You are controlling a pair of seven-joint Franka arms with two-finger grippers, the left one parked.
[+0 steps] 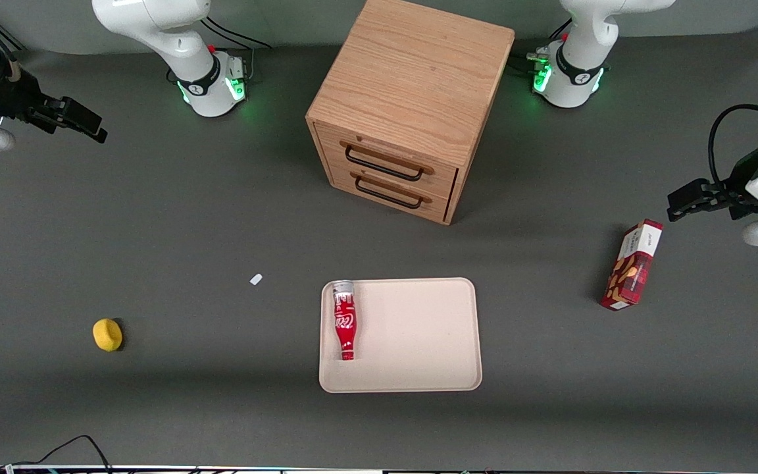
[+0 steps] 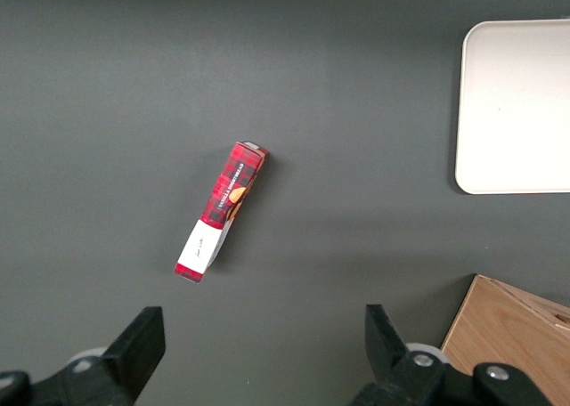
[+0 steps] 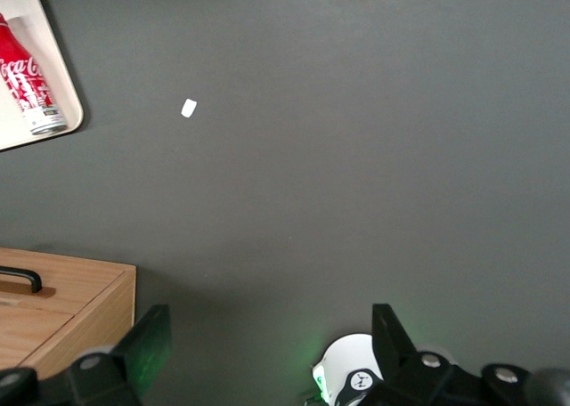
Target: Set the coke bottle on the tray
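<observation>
1. The bottle (image 1: 345, 320) lies on its side on the tray (image 1: 418, 342), along the tray edge that faces the working arm's end of the bench (image 1: 188, 263). Its red cap points toward the front camera and its silvery base toward the cabinet (image 1: 405, 112).

2. The gripper (image 1: 83, 122) hangs over the bench at the working arm's end, well apart from the bottle and holding nothing. In the right wrist view the fingers (image 3: 142, 348) stand wide, with bench and part of a white arm's base between them. The bottle shows in that view well clear of them.

3. Judged from how things lie, the placing looks done: the bottle rests wholly inside the rim.

4. Handling, as a judgement: the bottle is small and probably light. Its body looks stiff, with a smooth printed skin that may slip under the finger pads. Being round and on its side, it could roll if nudged.

5. If it had to be taken up again, the best hold is across the red middle, fingers either side of the body. The tapering neck and cap would give less grip.

6. The near rim leaves little room for the finger on that side.
</observation>
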